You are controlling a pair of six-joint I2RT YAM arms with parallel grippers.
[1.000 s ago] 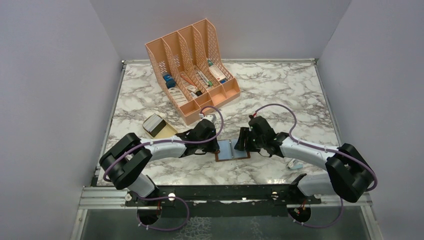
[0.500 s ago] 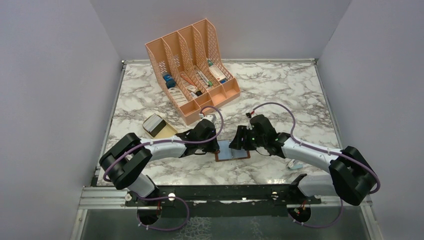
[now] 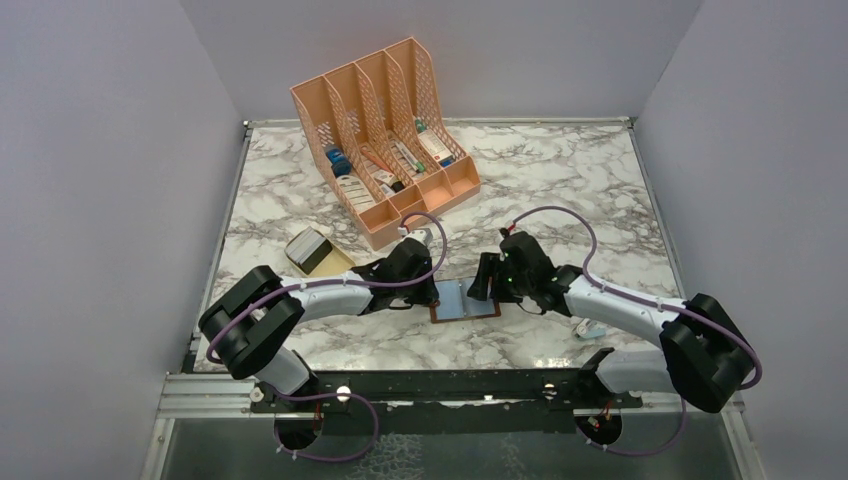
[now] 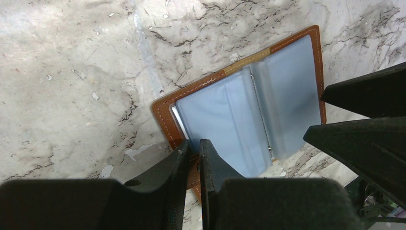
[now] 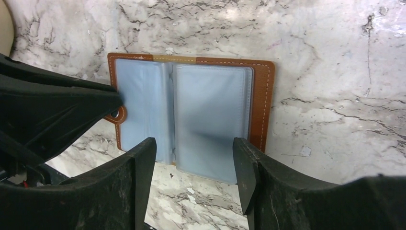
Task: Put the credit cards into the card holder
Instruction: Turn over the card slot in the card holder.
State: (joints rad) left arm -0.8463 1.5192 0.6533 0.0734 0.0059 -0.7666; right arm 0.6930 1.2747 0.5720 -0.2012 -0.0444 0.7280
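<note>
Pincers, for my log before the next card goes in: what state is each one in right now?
Left pincer: closed on the wallet edge.
Right pincer: open, holding nothing.

Card holder (image 3: 465,300), brown: one. Desk organizer (image 3: 425,200), peach: one, with four slots. Grippers: two, the left gripper (image 4: 194,146) and the right gripper (image 5: 194,143). Small pile of flat items (image 3: 312,250): one, its pieces too small to count. Marble table (image 3: 560,170): one.
</note>
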